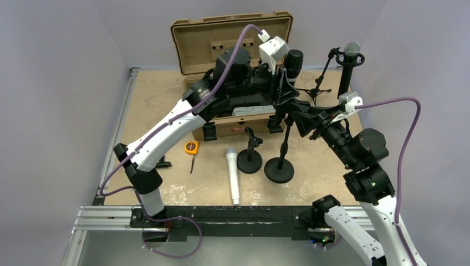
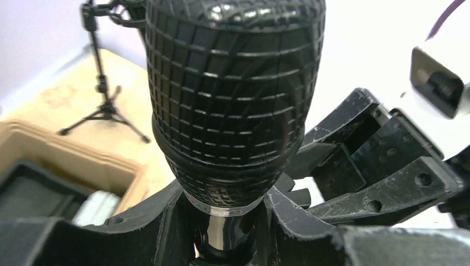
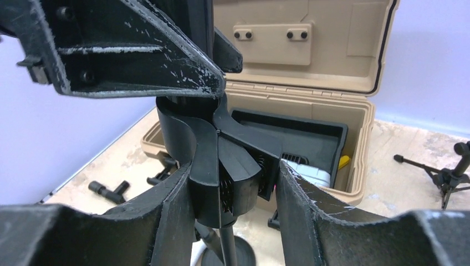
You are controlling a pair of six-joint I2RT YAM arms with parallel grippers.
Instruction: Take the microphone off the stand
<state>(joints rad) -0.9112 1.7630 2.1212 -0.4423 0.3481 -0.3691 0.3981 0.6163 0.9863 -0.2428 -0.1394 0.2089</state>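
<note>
Left hand [image 2: 227, 224] clenched around the black microphone [image 2: 233, 94] just under its mesh head. Mic stands upright, seated in the clip [image 3: 221, 160] atop the round-base stand [image 1: 279, 166], in front of the open tan case [image 1: 233, 33]. Right hand [image 3: 233, 205] grasps the clip, fingers pressed on both flanks, just below the left hand. White microphone [image 1: 233, 176] lies flat on the desk [image 1: 166, 94] beside a shorter stand [image 1: 249, 160]. Yellow tape measure [image 1: 191, 147] to its left.
</note>
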